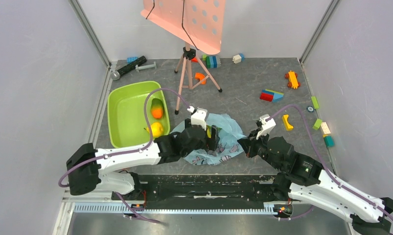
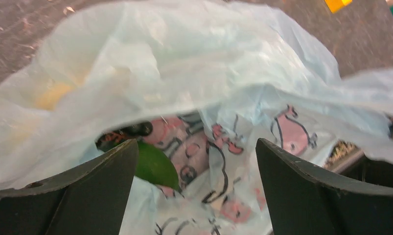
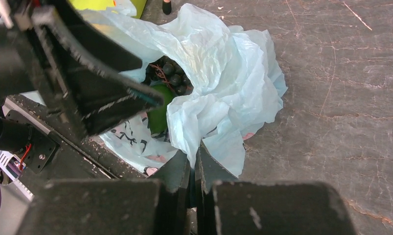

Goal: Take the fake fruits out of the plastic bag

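The light-blue plastic bag (image 1: 227, 138) lies crumpled at the table's near middle, its mouth facing my left arm. My left gripper (image 1: 215, 138) is open at that mouth, jaws wide apart (image 2: 196, 191), with only printed bag film between them. A green fruit (image 2: 155, 166) lies inside, next to the left finger. A yellowish shape (image 2: 55, 93) shows through the bag. My right gripper (image 3: 194, 156) is shut on the bag's edge (image 3: 219, 142) and holds it up. Dark grapes (image 3: 170, 73) and the green fruit (image 3: 159, 115) sit in the opening.
A lime-green tub (image 1: 123, 115) at the left holds an orange fruit (image 1: 157, 112), a yellow one (image 1: 156, 129) and a green one (image 1: 156, 103). A tripod (image 1: 189, 68) with a pink perforated panel stands behind the bag. Toy bricks (image 1: 271, 95) lie scattered at the back and right.
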Robot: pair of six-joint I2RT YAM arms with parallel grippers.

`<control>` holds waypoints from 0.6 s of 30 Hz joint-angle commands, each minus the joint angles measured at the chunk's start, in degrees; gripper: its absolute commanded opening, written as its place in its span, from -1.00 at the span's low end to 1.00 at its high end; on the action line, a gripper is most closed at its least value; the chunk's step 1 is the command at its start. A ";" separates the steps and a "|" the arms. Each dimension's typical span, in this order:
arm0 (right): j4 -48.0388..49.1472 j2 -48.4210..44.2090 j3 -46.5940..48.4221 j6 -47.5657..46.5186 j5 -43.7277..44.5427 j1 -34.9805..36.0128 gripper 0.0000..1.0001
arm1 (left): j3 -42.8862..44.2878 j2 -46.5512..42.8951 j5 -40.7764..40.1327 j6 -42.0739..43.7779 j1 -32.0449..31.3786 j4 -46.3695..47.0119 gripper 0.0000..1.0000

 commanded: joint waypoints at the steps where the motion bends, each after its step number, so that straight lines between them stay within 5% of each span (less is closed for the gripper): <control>1: 1.40 -0.65 -0.22 0.76 0.39 0.05 -1.00 | 4.00 3.85 0.43 -2.25 3.61 -0.76 0.89; 18: 1.36 0.23 -0.84 0.31 1.10 0.05 -1.00 | 5.99 14.37 5.41 -3.63 7.51 5.55 0.67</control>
